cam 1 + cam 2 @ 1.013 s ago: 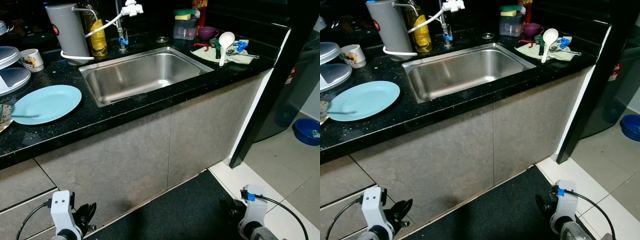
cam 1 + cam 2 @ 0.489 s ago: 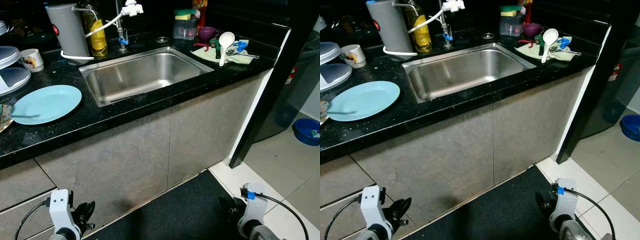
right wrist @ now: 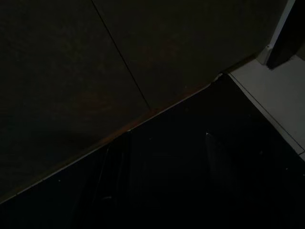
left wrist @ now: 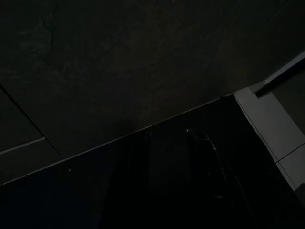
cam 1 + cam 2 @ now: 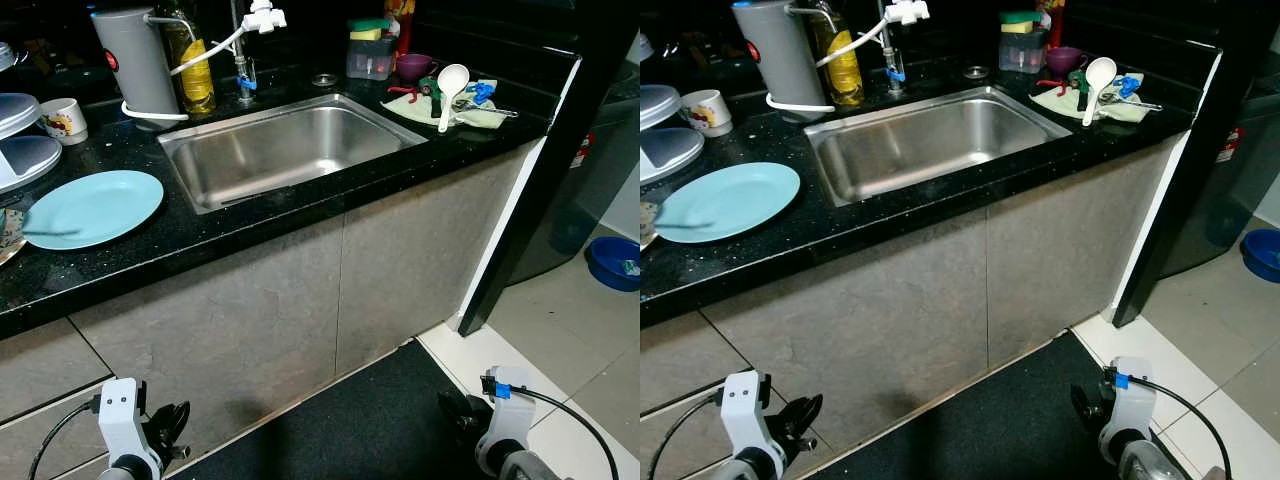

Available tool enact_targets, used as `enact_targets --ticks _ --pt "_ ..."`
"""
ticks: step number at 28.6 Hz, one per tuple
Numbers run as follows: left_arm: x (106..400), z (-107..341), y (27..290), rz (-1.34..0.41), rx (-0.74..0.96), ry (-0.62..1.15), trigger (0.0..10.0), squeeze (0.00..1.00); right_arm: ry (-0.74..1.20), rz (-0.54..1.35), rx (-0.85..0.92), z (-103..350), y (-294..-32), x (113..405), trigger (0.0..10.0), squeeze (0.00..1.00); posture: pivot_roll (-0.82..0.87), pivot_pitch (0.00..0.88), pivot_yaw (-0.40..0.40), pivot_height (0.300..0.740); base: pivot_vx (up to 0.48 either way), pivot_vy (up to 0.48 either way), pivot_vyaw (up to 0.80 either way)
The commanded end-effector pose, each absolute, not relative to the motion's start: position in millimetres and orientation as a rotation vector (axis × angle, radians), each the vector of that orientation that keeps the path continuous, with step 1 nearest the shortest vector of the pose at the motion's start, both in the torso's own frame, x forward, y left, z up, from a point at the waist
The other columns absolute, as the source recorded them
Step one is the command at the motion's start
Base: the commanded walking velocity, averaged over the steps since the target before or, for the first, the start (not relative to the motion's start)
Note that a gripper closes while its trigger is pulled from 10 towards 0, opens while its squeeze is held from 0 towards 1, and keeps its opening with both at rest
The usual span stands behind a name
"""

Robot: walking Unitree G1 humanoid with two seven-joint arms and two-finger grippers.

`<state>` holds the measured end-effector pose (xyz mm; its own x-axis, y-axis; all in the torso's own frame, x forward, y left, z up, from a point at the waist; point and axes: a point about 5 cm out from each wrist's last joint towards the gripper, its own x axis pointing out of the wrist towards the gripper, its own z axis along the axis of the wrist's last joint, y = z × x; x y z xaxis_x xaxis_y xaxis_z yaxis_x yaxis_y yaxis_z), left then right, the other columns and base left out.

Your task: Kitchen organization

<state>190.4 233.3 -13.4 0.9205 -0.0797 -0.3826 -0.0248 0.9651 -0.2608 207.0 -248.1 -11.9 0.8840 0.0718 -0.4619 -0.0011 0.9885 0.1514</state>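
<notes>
Left eye view: a black speckled bench carries a steel sink set into its middle. Near the bench's left edge lies a light blue plate, with a white mug behind it toward the back edge. At the back edge, left of the sink, stand a grey cylindrical canister and a bottle of yellow liquid, and the tap rises just behind the sink. At the bench's right end a white ladle rests on a pale cloth among small utensils, with a purple bowl and a clear container holding sponges behind it. Both arms hang low before the grey cabinet fronts: the left end effector over the dark floor mat, the right end effector near the mat's right edge. A blue basin sits on the tiled floor.

Left wrist view: very dark; the cabinet base meets the mat, and I cannot tell how the fingers stand.

Right wrist view: equally dark; two fingers are faintly apart, released, over the mat.
</notes>
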Motion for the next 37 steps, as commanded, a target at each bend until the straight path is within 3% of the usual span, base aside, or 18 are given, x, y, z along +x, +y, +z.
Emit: enact_targets --ticks 1,37 --pt "188.4 -13.6 239.1 -0.013 -0.257 0.403 10.0 0.00 0.489 0.048 0.154 -11.9 -244.5 207.2 10.0 0.00 -0.01 0.000 0.019 0.740 0.000 0.000 0.00" --pt "186.9 -14.5 240.1 -0.006 -0.256 0.396 10.0 0.00 0.503 0.047 0.154 -17.4 -246.2 204.3 10.0 0.00 0.00 0.000 0.010 0.740 0.000 0.000 0.00"
